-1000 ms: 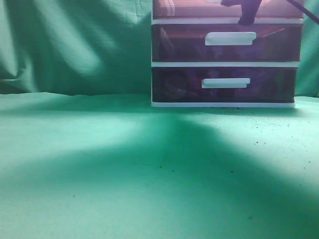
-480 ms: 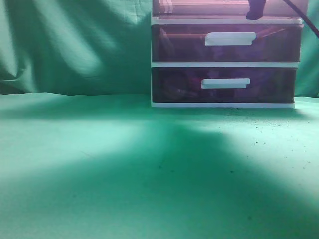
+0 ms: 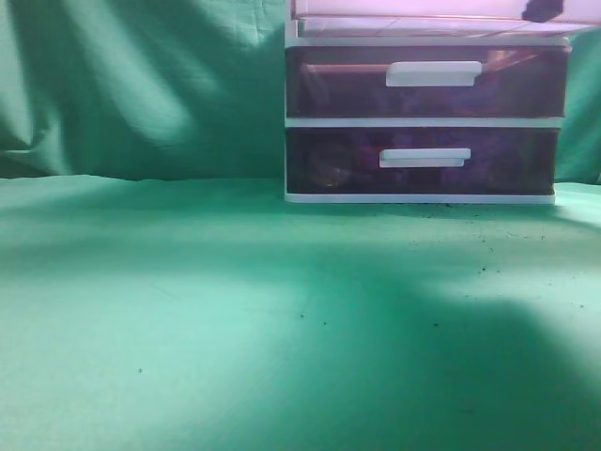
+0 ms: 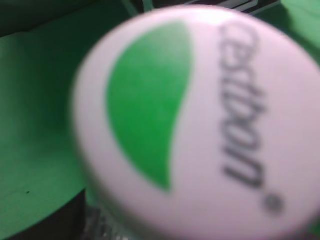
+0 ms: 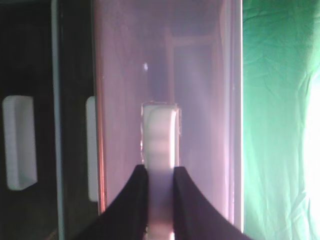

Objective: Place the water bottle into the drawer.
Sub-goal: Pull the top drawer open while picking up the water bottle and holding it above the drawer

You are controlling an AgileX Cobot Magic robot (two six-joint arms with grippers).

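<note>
The water bottle's white cap [image 4: 200, 125], with a green leaf and black lettering, fills the left wrist view; a bit of clear body [image 4: 102, 225] shows below it. My left gripper holds the bottle, its jaws hidden behind the cap. The top drawer [image 3: 413, 14] is pulled out of the white-framed cabinet [image 3: 423, 122] at the top edge of the exterior view. In the right wrist view the drawer front [image 5: 200, 75] looks pale pink. My right gripper [image 5: 160, 185] is shut on its white bar handle [image 5: 160, 130] and shows as a dark shape [image 3: 542, 11].
Two lower dark drawers [image 3: 329, 85] [image 3: 329, 160] are closed, with white handles [image 3: 434, 73] [image 3: 424, 158]. Green cloth covers the table [image 3: 235, 310] and hangs as a backdrop [image 3: 141, 85]. Neither arm nor the bottle shows on the table in the exterior view.
My right gripper has moved right and up at the top of the exterior view. The top drawer has slid out and looks lighter. The shadow on the table has shifted right.
</note>
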